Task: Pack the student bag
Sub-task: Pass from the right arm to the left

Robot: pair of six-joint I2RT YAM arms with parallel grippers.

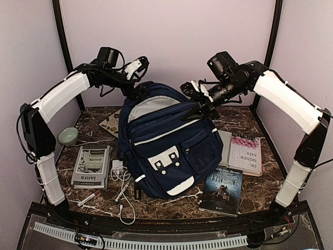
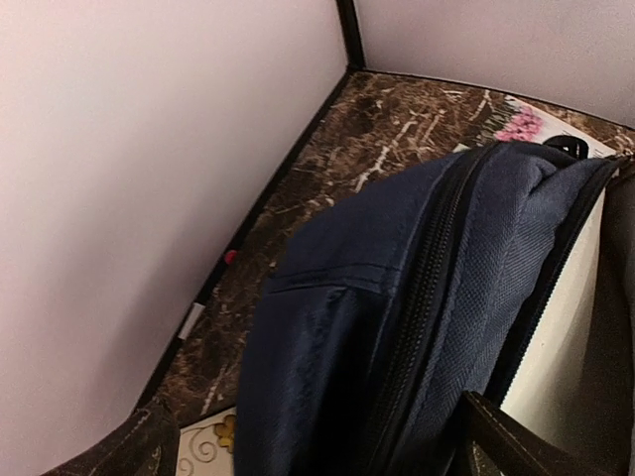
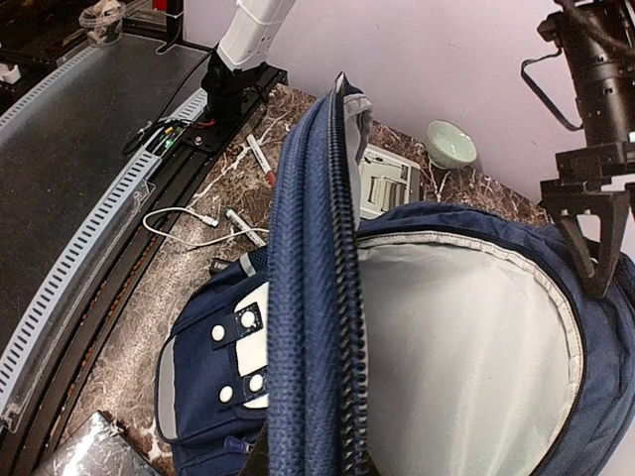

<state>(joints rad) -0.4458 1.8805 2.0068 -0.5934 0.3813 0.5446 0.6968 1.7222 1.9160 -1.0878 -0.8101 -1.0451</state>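
The student bag point(image 1: 166, 151), navy with white trim, lies in the middle of the table with its main mouth unzipped and pale grey lining point(image 3: 476, 337) showing. My right gripper point(image 1: 200, 107) is shut on the front flap's zipper edge point(image 3: 317, 297) and holds it lifted. That edge runs up from the bottom of the right wrist view. My left gripper point(image 1: 139, 83) hangs open over the bag's back top rim. Its fingers point(image 3: 605, 248) point more sideways than down, with the rim between them. In the left wrist view its wide jaws straddle the bag's navy side point(image 2: 397, 297).
A green bowl point(image 1: 68, 136) and a grey box point(image 1: 92, 165) stand left of the bag. A white charger with cable point(image 1: 120, 174) and pens point(image 1: 88, 198) lie front left. A dark book point(image 1: 222, 190) and a white book with pink flowers point(image 1: 245, 155) lie on the right. A patterned card point(image 1: 110, 122) sits back left.
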